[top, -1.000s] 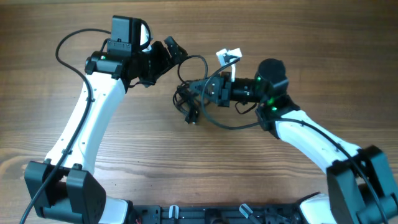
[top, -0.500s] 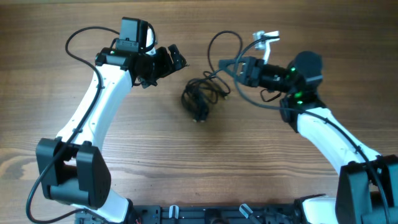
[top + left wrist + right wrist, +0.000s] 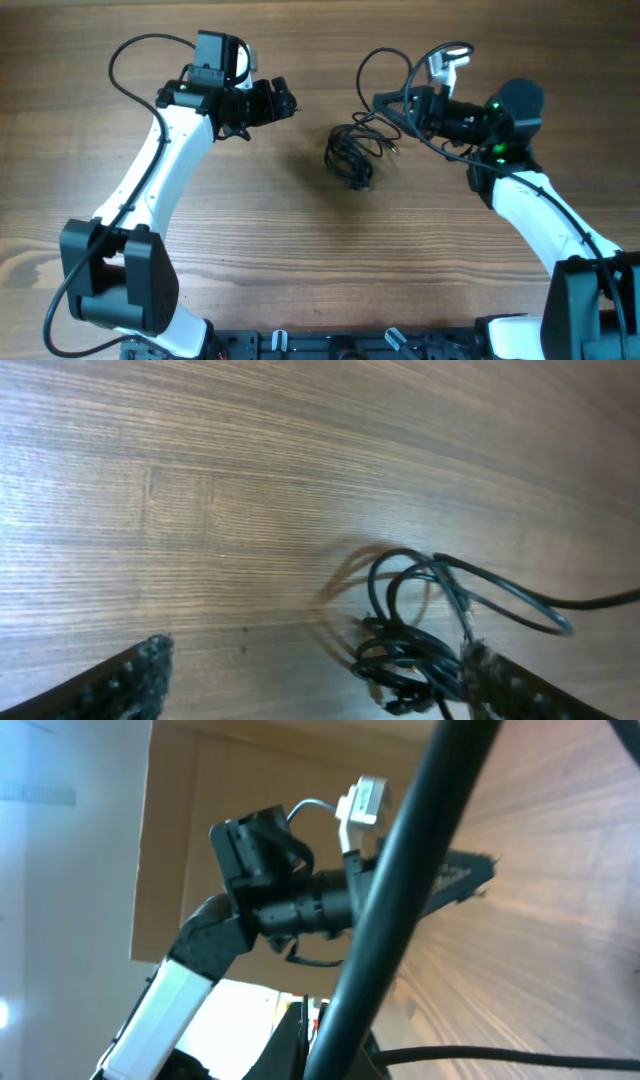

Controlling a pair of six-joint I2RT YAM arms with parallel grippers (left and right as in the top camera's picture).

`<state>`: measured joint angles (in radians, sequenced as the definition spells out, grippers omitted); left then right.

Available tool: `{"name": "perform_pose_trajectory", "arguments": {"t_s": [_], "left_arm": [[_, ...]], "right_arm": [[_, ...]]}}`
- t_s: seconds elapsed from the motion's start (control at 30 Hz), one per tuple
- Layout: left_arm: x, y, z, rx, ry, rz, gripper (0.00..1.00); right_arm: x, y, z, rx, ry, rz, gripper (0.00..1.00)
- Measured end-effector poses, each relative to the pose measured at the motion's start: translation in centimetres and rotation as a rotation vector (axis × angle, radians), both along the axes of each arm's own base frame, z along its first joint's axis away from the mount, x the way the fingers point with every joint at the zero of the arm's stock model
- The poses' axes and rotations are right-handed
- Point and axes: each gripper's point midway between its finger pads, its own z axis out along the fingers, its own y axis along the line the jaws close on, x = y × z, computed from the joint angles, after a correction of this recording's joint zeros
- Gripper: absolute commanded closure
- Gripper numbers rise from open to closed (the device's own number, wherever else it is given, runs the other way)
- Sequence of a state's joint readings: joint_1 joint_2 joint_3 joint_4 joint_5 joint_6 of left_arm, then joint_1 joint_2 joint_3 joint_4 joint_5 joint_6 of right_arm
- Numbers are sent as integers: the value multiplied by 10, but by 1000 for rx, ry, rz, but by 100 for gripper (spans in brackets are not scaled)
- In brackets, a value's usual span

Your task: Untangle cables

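Cables [image 3: 352, 158] in a knot, one strand pinched in right fingers [image 3: 385, 101], left fingers [image 3: 283, 100] spread wide, well apart

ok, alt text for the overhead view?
A tangled bundle of thin black cables lies on the brown wooden table. The right tool is shut on a cord from it; the left tool is open, apart from the bundle.

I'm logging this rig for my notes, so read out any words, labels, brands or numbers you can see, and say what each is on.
No text can be read in any view.
The white clip on the right arm: too small to tell whether it carries print.
The cables and the table: no writing visible.
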<state>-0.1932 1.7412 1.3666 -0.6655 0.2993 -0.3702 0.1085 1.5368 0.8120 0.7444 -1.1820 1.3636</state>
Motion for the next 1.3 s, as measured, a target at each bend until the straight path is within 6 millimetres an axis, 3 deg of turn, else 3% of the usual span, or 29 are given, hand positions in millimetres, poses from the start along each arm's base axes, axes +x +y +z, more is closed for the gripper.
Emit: {"name": "perform_pose_trajectory", "arguments": {"t_s": [0.1, 0.17, 0.33, 0.47, 0.6, 0.7, 0.87, 0.97, 1.07, 1.2, 1.3], "left_arm": [[0, 1, -9, 8, -7, -4, 64], [-1, 2, -12, 14, -4, -6, 64], [1, 2, -12, 18, -17, -8, 60], [1, 2, -12, 18, -18, -7, 57], [1, 2, -12, 19, -18, -8, 42], [1, 2, -12, 19, -18, -9, 36], [1, 2, -12, 18, -17, -7, 29], [1, 2, -12, 18, -17, -7, 27], [1, 2, -12, 18, -17, -7, 25], [1, 2, -12, 18, -17, -7, 24], [1, 2, -12, 18, -17, -7, 24]], "right_arm": [[0, 3, 2, 13, 24, 1, 96], [3, 2, 8, 26, 10, -20, 96], [10, 0, 13, 56, 48, -67, 96], [0, 19, 19, 66, 24, -24, 96], [-7, 32, 10, 75, 160, 8, 96], [-2, 30, 15, 81, 120, -22, 96], [3, 32, -18, 32, 313, -70, 96], [4, 39, -27, -7, 288, -98, 96], [-2, 46, -45, -45, 385, -105, 95], [-1, 54, -44, -52, 356, -127, 96], [2, 54, -47, -35, 427, -158, 96]]}}
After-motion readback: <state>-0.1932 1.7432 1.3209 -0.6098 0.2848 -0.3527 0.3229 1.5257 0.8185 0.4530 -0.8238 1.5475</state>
